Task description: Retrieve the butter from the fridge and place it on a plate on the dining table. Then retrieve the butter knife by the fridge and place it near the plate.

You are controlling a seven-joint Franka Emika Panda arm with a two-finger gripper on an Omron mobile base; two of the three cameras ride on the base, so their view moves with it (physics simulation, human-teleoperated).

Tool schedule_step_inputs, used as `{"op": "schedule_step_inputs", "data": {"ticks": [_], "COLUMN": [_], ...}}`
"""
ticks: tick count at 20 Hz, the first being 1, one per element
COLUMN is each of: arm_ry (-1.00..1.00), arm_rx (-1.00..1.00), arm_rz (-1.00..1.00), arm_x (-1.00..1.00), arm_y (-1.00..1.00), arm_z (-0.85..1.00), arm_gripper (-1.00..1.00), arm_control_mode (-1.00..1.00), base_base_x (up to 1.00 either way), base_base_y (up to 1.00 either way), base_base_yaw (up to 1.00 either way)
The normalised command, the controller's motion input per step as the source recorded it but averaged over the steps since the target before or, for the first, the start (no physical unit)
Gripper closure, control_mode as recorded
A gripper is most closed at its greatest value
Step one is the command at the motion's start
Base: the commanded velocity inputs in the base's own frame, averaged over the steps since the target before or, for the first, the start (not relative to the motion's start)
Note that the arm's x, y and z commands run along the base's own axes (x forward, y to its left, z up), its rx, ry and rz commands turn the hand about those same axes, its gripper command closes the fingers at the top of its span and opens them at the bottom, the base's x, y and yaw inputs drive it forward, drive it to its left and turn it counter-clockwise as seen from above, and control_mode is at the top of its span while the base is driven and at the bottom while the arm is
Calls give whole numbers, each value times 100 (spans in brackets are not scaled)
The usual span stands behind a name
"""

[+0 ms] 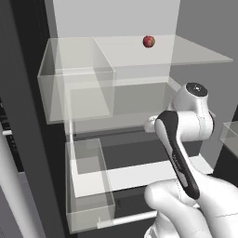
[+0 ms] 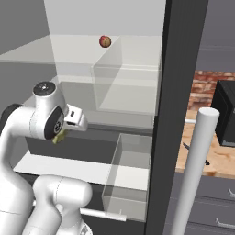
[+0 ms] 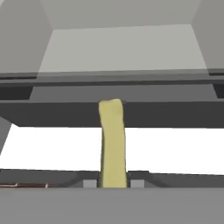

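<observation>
Gripper (image 3: 113, 183) clamped on the butter (image 3: 113, 142), held just in front of the fridge (image 1: 139, 100) shelves. Risk: the stick, apparently gripped by one end, may pivot or slip free if swung fast.

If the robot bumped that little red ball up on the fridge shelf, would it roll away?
Probably. The red ball looks round and sits alone on a flat clear shelf, so a nudge would likely send it rolling. Nothing stands close beside it to stop it. It looks small, so it is probably light and easy to knock.
</observation>
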Motion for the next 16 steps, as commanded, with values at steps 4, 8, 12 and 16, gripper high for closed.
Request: {"op": "schedule_step_inputs", "data": {"ticks": [4, 8, 12, 16], "arm_ry": [12, 4, 0, -4], "arm_rx": [-6, -13, -10, 0], "arm_rz": [0, 0, 0, 0], "arm_x": [-11, -8, -21, -28], "arm_y": [1, 0, 0, 0], "arm_z": [14, 2, 0, -5], "arm_gripper": [100, 100, 100, 100], "arm_control_mode": [-100, -100, -100, -100], "base_base_x": [0, 0, 0, 0], "base_base_y": [0, 0, 0, 0], "base_base_yaw": [0, 0, 0, 0]}}
